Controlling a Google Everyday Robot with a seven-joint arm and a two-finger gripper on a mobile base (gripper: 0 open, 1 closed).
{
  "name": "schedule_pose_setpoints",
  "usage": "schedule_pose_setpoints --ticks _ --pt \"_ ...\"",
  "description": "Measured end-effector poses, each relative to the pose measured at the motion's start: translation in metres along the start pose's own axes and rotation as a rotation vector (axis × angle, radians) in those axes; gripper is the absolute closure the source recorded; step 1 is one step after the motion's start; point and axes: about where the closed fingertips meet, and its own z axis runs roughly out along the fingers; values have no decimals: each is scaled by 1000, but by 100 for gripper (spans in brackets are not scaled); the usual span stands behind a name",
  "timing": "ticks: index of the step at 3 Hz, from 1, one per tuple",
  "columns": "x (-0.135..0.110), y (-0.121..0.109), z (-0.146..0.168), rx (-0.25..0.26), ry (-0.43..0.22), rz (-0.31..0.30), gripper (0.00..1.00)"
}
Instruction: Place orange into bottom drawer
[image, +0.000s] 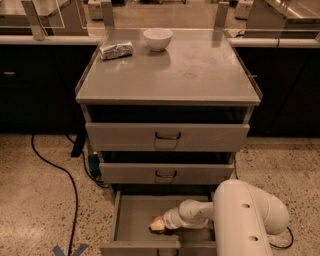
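While the gripper (162, 226) is reaching low inside the open bottom drawer (131, 215), the orange (156, 225) is sitting at its tip, down by the drawer floor; whether it is clasping or has let go cannot be told. Placement is looking nearly done, with release and withdrawal apparently remaining. The white arm (200, 212) is bending down into the tray, its wrist tilted, pointing mostly downward.

Small round white bowl (158, 38) at rear of flat grey metal cabinet top (200, 80); crinkled silver foil pkt (116, 50) near it, not touching. Thin black cable (56, 171) runs across speckled beige floor (30, 210), left of cabinet.
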Motion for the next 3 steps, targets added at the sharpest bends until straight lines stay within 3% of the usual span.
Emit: schedule_pose_setpoints --ticks 1,3 --pt "-13 -17 13 21 -6 23 100" --pt "1 -21 33 10 33 72 100"
